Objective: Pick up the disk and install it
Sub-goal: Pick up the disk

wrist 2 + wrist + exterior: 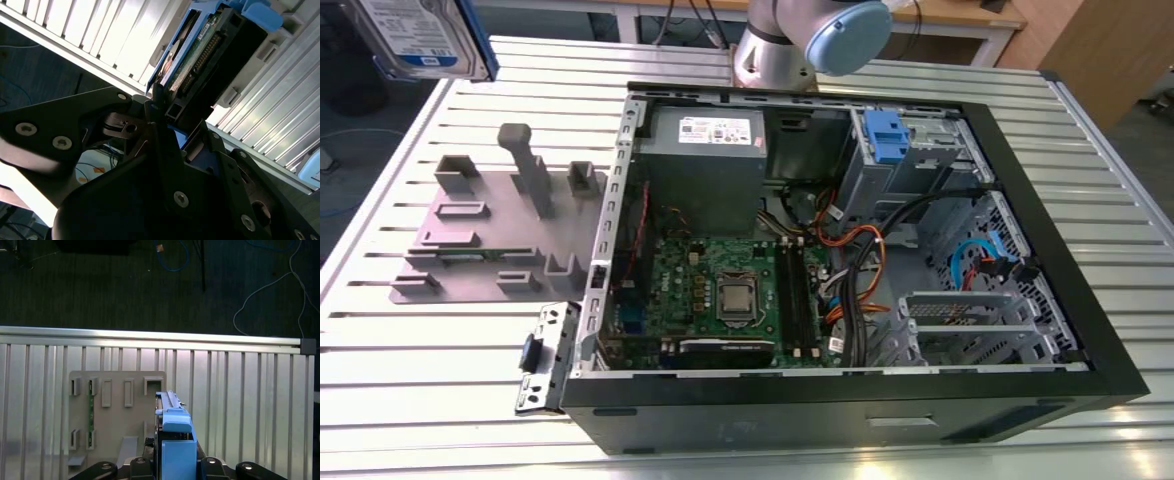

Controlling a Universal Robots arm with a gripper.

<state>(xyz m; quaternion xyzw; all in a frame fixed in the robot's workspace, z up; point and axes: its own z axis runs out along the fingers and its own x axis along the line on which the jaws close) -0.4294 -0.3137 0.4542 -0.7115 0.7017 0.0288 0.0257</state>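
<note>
A: Where is the disk (424,38) to be found?

B: It is held clear of the desk (414,370), above the far corner on the exterior view's left. A flat silver-metal slab is shown, faced with a white-and-blue label and clipped into a blue plastic frame.

A: How is the pincer (177,125) set?

B: In the second wrist view its matt black fingers (157,107) are closed onto the blue frame, so the disk is gripped. The drive's underside is turned to that camera, and a greenish circuit board and a row of connector pins can be made out.

A: What is seen under it?

B: In the first wrist view the disk is presented edge-on. The grey plastic stand (115,410), moulded with rectangular slots and upright posts, lies on the desk below, partly to one side and near the desk's edge. The desk is built of ribbed aluminium slats, bright and reflective.

A: What else is carried by the desk?

B: An open black computer case (854,405) is laid on its side across the middle. Inside, a green motherboard (720,285), a grey boxed power supply (704,150) and bundled orange and black cables (854,250) are exposed. A blue plastic bracket (887,135) is seated in the drive bay toward the far edge. A small perforated metal plate (544,355) lies just beside the case's near corner on the exterior view's left.
</note>
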